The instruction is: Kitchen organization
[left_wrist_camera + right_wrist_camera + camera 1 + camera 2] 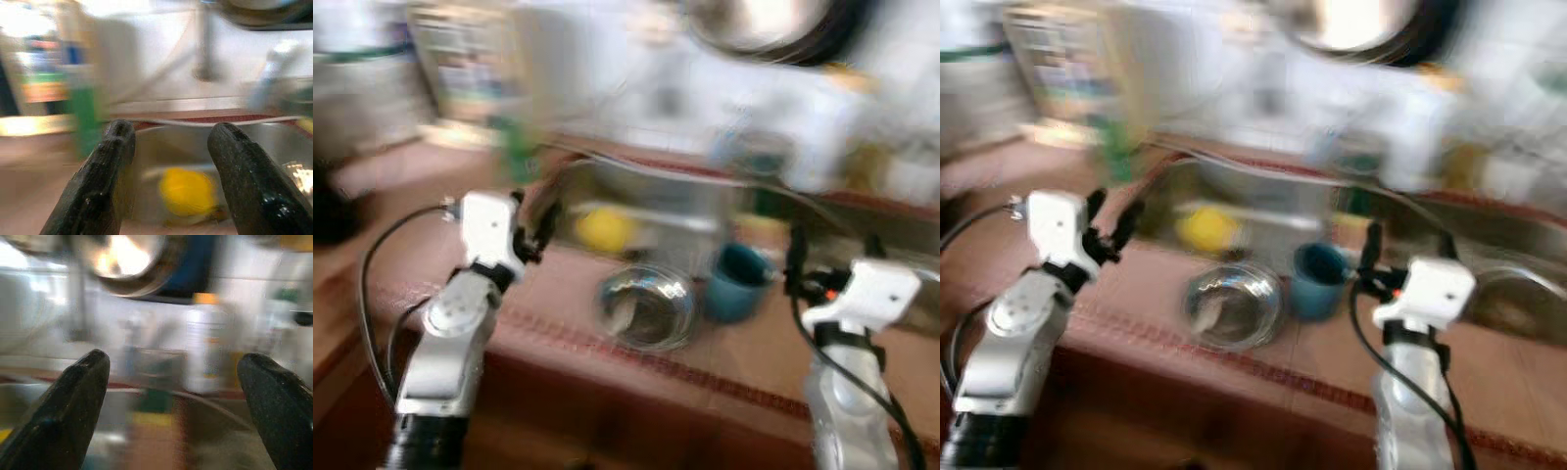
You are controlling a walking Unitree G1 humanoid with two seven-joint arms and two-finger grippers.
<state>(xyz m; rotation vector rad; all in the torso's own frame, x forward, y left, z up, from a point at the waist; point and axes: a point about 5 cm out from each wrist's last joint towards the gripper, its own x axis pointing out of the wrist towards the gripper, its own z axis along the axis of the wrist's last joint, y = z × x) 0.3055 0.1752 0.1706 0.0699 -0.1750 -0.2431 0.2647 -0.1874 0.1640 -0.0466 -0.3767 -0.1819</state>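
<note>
The picture is blurred by motion. A steel bowl [646, 308] rests on the reddish-brown counter [558, 294] by the sink's front rim, with a teal cup [737, 282] just to its right. A yellow object [604, 230] lies in the steel sink [656, 211]. My left gripper [533, 211] hovers open over the counter at the sink's left corner, nothing between its fingers [105, 171]. My right gripper [832, 253] is raised open to the right of the cup, its fingers [73, 406] wide apart and empty.
A green bottle [517, 147] stands at the sink's back left corner. Bottles and jars line the back ledge on the right [891, 166]. A round steel pan [764, 24] hangs on the wall above. The counter's front edge runs just below the bowl.
</note>
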